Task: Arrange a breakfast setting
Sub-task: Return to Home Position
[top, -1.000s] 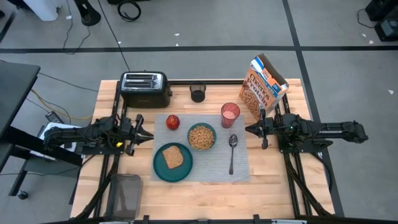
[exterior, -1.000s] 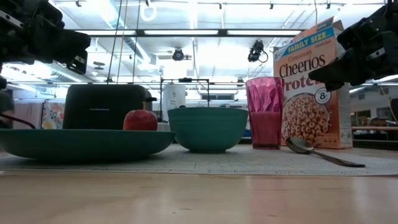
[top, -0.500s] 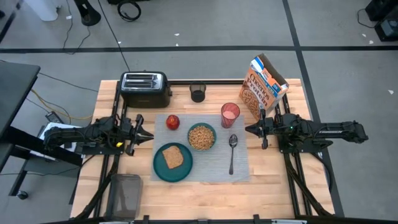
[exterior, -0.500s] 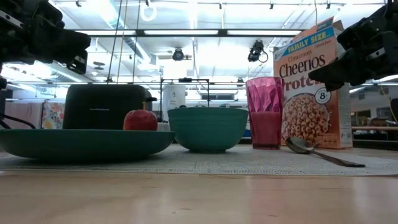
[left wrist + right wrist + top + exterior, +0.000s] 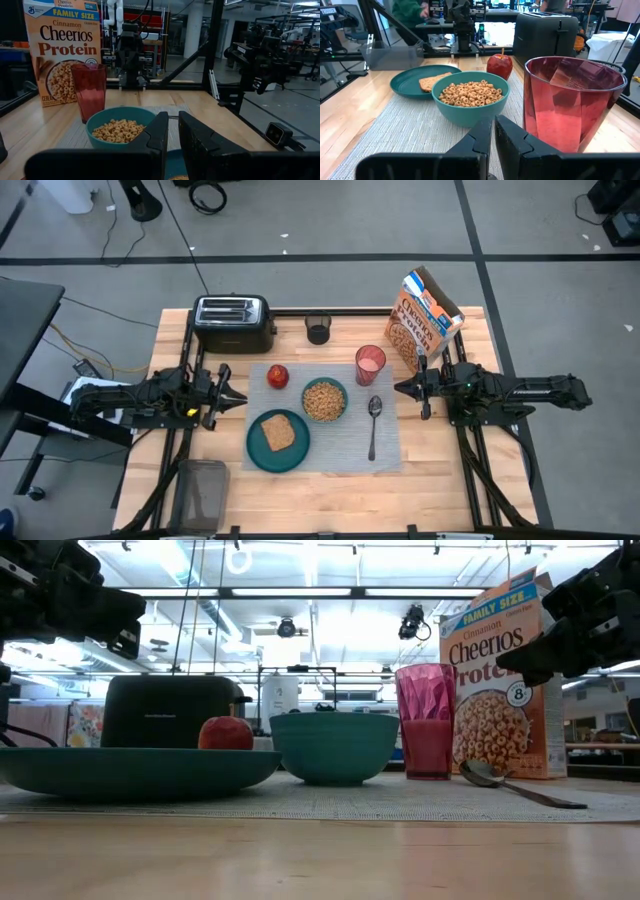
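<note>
A grey placemat point(image 5: 388, 452) lies mid-table. On it rest a teal plate point(image 5: 258, 448) with a toast slice point(image 5: 277, 432), a teal bowl point(image 5: 324, 400) of cereal rings, a red apple point(image 5: 278, 376), a pink cup point(image 5: 370, 365) and a metal spoon point(image 5: 373, 425). The Cheerios box point(image 5: 428, 320) stands on the table off the mat's far right corner. My left gripper point(image 5: 240, 397) hovers shut, level, left of the mat. My right gripper point(image 5: 400, 388) hovers shut at the mat's right side. Both hold nothing.
A black toaster point(image 5: 233, 323) stands at the far left, with a small black cup point(image 5: 318, 330) beside it at the far edge. A clear empty container point(image 5: 203, 490) sits at the near left. Bare wood lies along the near edge.
</note>
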